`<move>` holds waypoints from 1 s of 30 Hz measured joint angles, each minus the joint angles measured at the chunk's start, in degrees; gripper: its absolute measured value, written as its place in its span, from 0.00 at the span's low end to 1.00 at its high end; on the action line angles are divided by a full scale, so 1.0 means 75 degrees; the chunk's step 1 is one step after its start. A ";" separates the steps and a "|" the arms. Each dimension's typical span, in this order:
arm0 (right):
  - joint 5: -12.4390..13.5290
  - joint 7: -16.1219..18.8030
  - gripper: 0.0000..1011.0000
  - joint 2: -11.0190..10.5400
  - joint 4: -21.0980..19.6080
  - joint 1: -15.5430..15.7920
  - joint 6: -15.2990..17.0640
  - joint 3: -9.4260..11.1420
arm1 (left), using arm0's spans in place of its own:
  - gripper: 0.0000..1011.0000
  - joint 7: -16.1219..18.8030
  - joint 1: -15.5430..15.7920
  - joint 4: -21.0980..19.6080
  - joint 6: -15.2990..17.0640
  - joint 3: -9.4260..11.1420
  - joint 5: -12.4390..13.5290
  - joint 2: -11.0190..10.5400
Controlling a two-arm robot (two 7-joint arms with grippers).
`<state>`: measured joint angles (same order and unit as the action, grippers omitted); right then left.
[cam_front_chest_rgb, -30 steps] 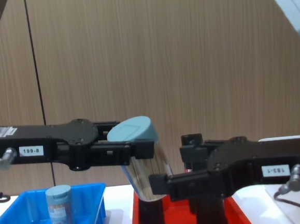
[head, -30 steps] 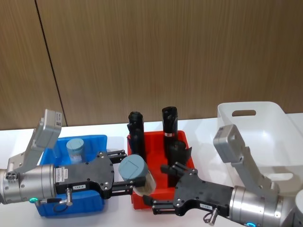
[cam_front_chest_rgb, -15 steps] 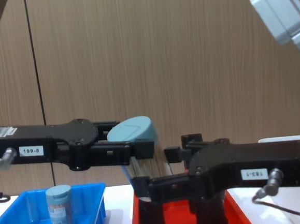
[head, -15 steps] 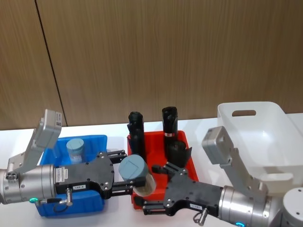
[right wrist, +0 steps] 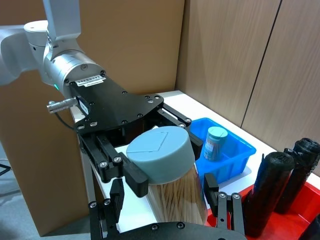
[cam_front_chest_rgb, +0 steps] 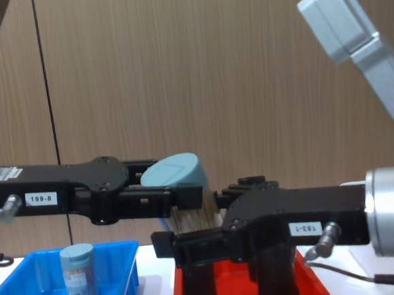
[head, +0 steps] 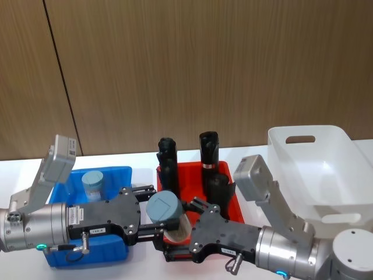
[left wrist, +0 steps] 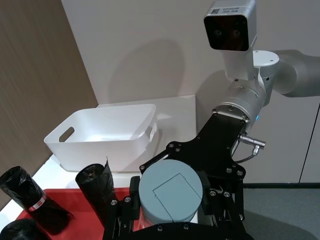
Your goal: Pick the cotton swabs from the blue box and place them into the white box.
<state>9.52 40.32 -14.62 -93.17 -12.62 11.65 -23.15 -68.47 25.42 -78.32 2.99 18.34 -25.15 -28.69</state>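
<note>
A tub of cotton swabs (head: 164,207) with a grey-blue lid hangs tilted over the red tray's left edge. My left gripper (head: 153,213) is shut on its lid (cam_front_chest_rgb: 174,173). The right gripper (head: 178,231) is open, with one finger on each side of the tub's clear body (right wrist: 181,200), not pressing it. A second tub (head: 92,182) stands upright in the blue box (head: 119,173). The white box (head: 326,169) sits at the far right with nothing visible inside.
Between the two boxes lies a red tray (head: 228,177) with several tall black rolls (head: 208,149) standing in it, just behind and under both grippers. A wooden wall closes off the back of the white table.
The right gripper has slid left until its open fingers flank the held tub. The left gripper and the tub have stayed in place.
</note>
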 joint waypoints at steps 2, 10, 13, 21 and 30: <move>-0.0026 -0.0021 0.99 0.0023 0.0035 -0.0023 -0.0013 -0.0016 | 0.67 0.0000 0.0000 0.0000 0.0000 0.0000 0.0000 0.0000; -0.0155 -0.0124 0.99 0.0122 0.0199 -0.0126 -0.0064 -0.0098 | 0.67 0.0000 0.0000 0.0000 0.0000 0.0000 0.0000 -0.0001; -0.0213 -0.0169 0.99 0.0152 0.0260 -0.0161 -0.0084 -0.0130 | 0.67 -0.0001 0.0000 0.0000 0.0000 0.0000 0.0000 -0.0001; -0.0307 -0.0253 0.85 0.0185 0.0344 -0.0208 -0.0135 -0.0188 | 0.67 -0.0001 0.0000 0.0000 0.0000 0.0000 0.0000 0.0000; -0.0358 -0.0277 0.65 0.0171 0.0357 -0.0213 -0.0184 -0.0237 | 0.68 -0.0014 0.0000 0.0000 0.0000 0.0000 0.0000 0.0000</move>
<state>6.84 38.25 -13.34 -90.49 -14.22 10.26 -24.92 -68.57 25.42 -78.32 2.99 18.34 -25.15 -28.70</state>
